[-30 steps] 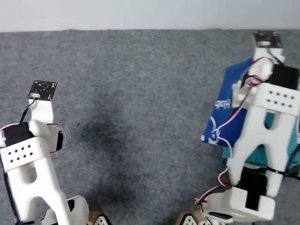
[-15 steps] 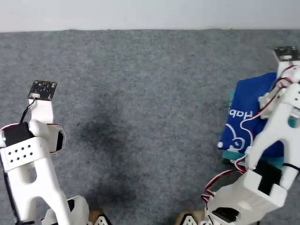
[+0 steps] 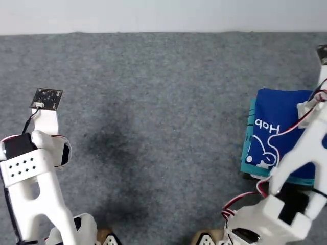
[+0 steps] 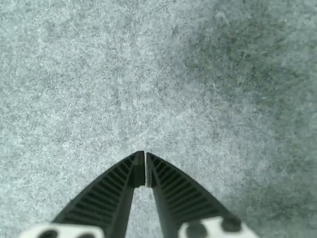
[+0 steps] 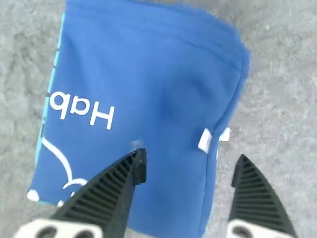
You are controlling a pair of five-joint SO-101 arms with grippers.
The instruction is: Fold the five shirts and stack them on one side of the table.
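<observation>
A folded blue shirt (image 3: 278,130) with white print lies on top of a teal shirt (image 3: 248,145) at the table's right side, forming a stack. The right arm (image 3: 306,148) stands over this stack. In the right wrist view my right gripper (image 5: 190,166) is open just above the blue shirt (image 5: 148,94), with a small white tag (image 5: 205,140) between its fingers and nothing held. The left arm (image 3: 30,163) stays at the table's left. My left gripper (image 4: 145,166) is shut, empty, over bare grey carpet.
Grey carpet (image 3: 153,102) covers the table from the left arm across to the stack. A pale wall strip (image 3: 153,15) runs along the far edge. The stack sits close to the table's right edge.
The right arm has swung to the right, carrying the blue shirt with it. The shirt now lies slightly off-centre on the teal one. The left arm has not moved.
</observation>
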